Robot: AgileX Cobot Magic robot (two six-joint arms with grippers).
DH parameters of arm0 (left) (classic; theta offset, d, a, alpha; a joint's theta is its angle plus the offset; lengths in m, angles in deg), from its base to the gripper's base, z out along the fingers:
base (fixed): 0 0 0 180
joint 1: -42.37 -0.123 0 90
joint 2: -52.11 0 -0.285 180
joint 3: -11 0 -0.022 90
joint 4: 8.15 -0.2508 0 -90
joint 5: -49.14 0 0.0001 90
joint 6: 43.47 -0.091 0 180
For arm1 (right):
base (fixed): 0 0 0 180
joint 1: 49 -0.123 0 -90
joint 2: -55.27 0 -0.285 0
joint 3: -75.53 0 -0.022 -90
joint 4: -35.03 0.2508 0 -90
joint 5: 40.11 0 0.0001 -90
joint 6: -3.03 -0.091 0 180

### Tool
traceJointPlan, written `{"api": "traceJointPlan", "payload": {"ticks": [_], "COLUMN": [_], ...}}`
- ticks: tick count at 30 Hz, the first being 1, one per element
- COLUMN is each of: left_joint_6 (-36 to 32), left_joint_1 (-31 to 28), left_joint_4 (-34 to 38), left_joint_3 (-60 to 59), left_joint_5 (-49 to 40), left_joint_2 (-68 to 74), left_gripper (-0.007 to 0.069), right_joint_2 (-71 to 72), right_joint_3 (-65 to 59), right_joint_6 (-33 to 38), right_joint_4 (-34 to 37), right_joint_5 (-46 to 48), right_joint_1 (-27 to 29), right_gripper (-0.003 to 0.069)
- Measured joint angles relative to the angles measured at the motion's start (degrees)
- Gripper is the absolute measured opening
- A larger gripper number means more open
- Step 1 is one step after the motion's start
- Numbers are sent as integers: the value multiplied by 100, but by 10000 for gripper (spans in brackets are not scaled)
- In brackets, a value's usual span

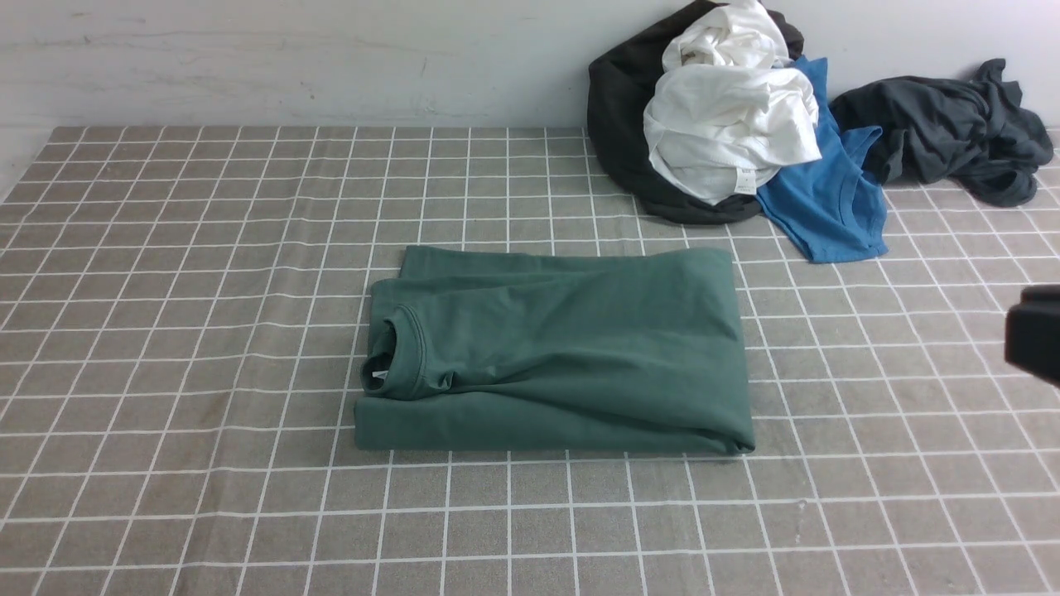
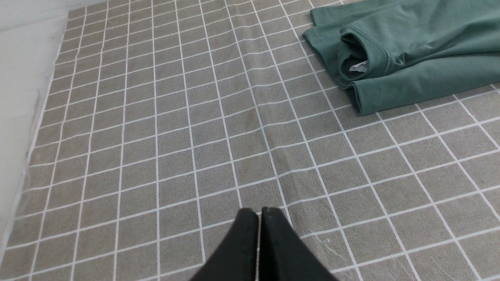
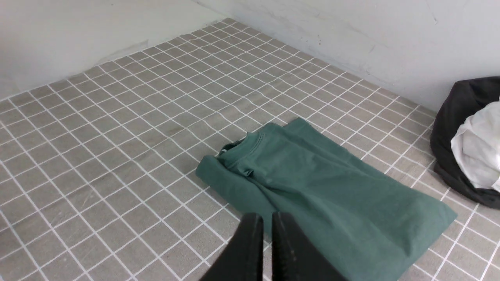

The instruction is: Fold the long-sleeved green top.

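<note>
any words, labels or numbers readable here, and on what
None can be read.
Neck label inside the collar of the green top: white, print too small to read.
Tag on the white garment in the pile: faint marks, too blurred to read.
No print shows on the blue T-shirt or the grid cloth.

green long-sleeved top (image 1: 571, 348) lies folded on checked cloth (image 1: 166, 331); clothes pile (image 1: 729, 124) behind, perhaps four garments.
</note>
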State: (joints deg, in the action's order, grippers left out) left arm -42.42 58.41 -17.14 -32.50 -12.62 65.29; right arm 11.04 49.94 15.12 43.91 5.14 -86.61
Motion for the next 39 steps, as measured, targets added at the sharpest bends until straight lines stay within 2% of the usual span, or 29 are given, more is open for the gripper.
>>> {"api": "traceJointPlan", "payload": {"ticks": [12, 16, 21, 23, 26, 28, 29, 31, 39], "left_joint_6": [0, 0, 0, 0, 0, 0, 0, 0, 0], "left_joint_1": [0, 0, 0, 0, 0, 0, 0, 0, 0], "left_joint_4": [0, 0, 0, 0, 0, 0, 0, 0, 0], "left_joint_3": [0, 0, 0, 0, 0, 0, 0, 0, 0], "left_joint_5": [-1, -1, -1, -6, -6, -6, -7, -13, -58], "left_joint_2": [0, 0, 0, 0, 0, 0, 0, 0, 0], "left_gripper": [-7, -7, -7, -7, -7, -7, -7, -7, -7], "right_joint_2": [7, 7, 123, 403, 992, 1159, 1507, 2060, 3527], "right_joint_3": [-1, -22, -691, -1534, -2626, -2872, -3318, -3903, -5217], "right_joint_6": [0, 0, -7, -164, -631, -766, -1023, -1355, -1802], "right_joint_4": [15, 15, 15, 15, 15, 15, 15, -108, -1014], "right_joint_5": [671, 582, -599, -1784, -3106, -3328, -3573, -3630, -3324], "right_joint_1": [0, 0, 0, 52, 500, 676, 1068, 1694, 3230], "right_gripper": [34, 3, -13, -14, -14, -14, -14, -14, -14]}}
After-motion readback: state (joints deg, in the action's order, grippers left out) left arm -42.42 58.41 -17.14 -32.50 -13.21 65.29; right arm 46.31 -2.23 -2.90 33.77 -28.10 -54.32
